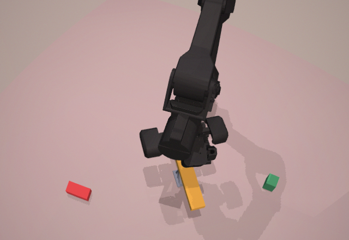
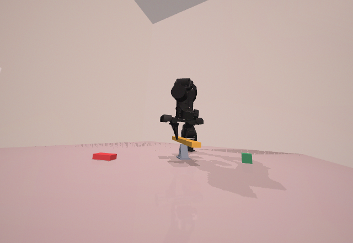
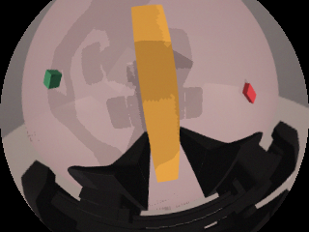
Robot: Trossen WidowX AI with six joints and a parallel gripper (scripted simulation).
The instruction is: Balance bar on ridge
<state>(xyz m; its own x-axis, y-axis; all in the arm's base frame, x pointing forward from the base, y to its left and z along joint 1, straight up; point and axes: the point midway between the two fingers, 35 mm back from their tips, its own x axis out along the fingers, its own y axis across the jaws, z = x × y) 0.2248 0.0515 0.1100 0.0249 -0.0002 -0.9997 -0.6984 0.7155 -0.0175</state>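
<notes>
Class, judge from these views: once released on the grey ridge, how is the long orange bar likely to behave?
The long orange bar looks stiff: it spans the grey wedge-shaped ridge without sagging. Gripped by the end effector near one end, it slopes slightly, so it may tip. Its flat faces probably will not roll.

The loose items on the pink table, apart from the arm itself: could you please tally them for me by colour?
Orange: 1, the bar, held in the gripper
Grey: 1, the ridge
Red: 1, the flat block
Green: 1, the cube
Total: 4
</notes>
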